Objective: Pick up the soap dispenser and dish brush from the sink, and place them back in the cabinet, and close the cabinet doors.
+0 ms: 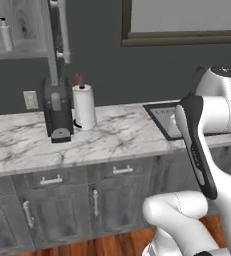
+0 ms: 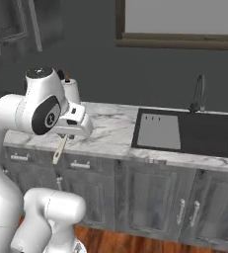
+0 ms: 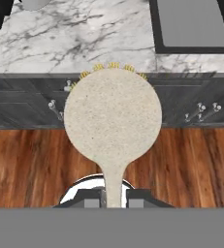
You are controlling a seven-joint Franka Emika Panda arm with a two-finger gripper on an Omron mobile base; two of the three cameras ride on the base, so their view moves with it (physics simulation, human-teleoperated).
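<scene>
**Dish brush pinched in the gripper, off the counter's front edge**

The gripper (image 3: 114,198) pinches the handle of the dish brush (image 3: 112,116), whose round pale head with yellow bristles hangs out in front of the marble counter (image 1: 17,142) edge, above the drawer fronts and wood floor. In the right base view the brush (image 2: 59,149) hangs below the hand. The soap dispenser (image 1: 6,34) stands on the open cabinet (image 1: 17,47) shelf. The sink (image 2: 204,133) lies well to the right.

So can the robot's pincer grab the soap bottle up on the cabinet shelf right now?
Probably not yet. The pincer is shut on the dish brush, so it has no room for anything else. The soap bottle stands on the cabinet shelf, high above the counter.
</scene>
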